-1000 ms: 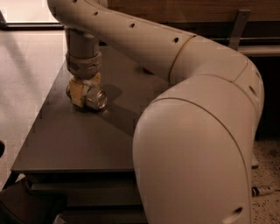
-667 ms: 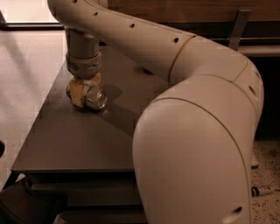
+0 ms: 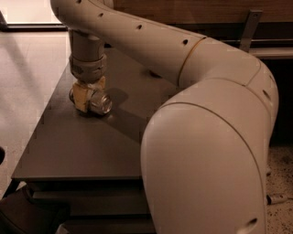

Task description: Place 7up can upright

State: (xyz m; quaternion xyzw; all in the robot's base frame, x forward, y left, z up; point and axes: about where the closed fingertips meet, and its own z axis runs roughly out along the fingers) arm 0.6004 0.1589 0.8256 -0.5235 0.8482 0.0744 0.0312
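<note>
one 7up can (image 3: 102, 104) lay on its side near the left edge of the table (image 3: 91, 151), long axis level, directly beneath the gripper (image 3: 88, 98), which clasped it.

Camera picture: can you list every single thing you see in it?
can: one, silvery, lying on its side on the left part of the table, held in the claw
table: one, dark grey, middle of the picture
floor: light tan, left of the table
wood panel: one, brown, behind the table
arm: one, cream, reaching from the right over the table
claw: one, tan, at the arm's end, closed on the can
</note>
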